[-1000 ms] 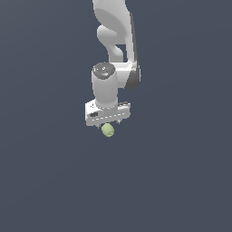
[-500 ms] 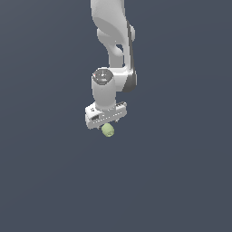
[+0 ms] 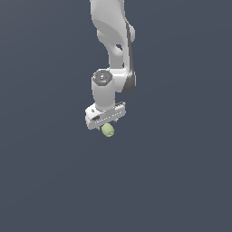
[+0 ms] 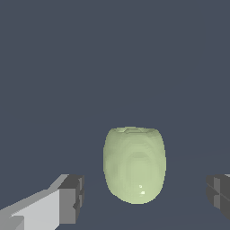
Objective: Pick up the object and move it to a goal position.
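Your gripper [image 4: 143, 197] stands open over the object [image 4: 134, 164], its dark pads [image 4: 74, 197] set well clear on both sides. The pale yellow-green lump sits between the fingers, untouched; in the exterior view it shows just under the white arm [image 3: 113, 50].

Bare simulator scene, not a real room. Flat, uniform slate-blue backdrop [image 3: 41, 181] filling both views, without floor line, wall, furniture or horizon. Smooth, untextured shading on the glossy white jointed robot arm [image 3: 111, 31]; blocky, faceted white-and-grey finger pads [image 4: 67, 200] in the wrist view. Small pale yellow-green egg-like lump [image 4: 134, 165] rendered with coarse banded shading and a single soft highlight. No shadows cast on any surface.
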`<state>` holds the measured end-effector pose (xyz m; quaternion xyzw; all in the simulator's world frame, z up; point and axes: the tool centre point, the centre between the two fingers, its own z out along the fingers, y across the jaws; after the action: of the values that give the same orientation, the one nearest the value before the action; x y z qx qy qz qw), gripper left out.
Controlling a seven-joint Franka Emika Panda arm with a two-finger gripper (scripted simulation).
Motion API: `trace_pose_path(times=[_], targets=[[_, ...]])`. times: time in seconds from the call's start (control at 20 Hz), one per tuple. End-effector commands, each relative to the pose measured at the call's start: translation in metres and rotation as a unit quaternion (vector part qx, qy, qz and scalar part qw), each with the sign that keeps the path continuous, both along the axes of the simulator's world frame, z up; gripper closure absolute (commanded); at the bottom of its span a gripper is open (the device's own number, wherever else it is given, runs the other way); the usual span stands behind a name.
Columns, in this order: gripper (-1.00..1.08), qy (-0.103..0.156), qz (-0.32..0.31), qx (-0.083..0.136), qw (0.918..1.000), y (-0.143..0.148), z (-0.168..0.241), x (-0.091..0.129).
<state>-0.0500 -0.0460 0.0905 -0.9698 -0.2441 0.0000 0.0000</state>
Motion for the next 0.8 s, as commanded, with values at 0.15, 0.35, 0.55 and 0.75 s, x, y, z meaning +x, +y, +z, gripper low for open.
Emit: trace_pose_path(times=[0.15,0.35,0.55,0.75], targets=[[-0.92,0.000,0.001,0.000,1.0000,0.000,-0.012,0.000],[-0.92,0.000,0.002,0.000,1.0000,0.000,-0.031,-0.001],[-0.92,0.000,0.002,0.000,1.0000,0.000,-0.046,-0.001],[-0.92,0.000,0.002,0.000,1.0000,0.000,-0.050,-0.001]])
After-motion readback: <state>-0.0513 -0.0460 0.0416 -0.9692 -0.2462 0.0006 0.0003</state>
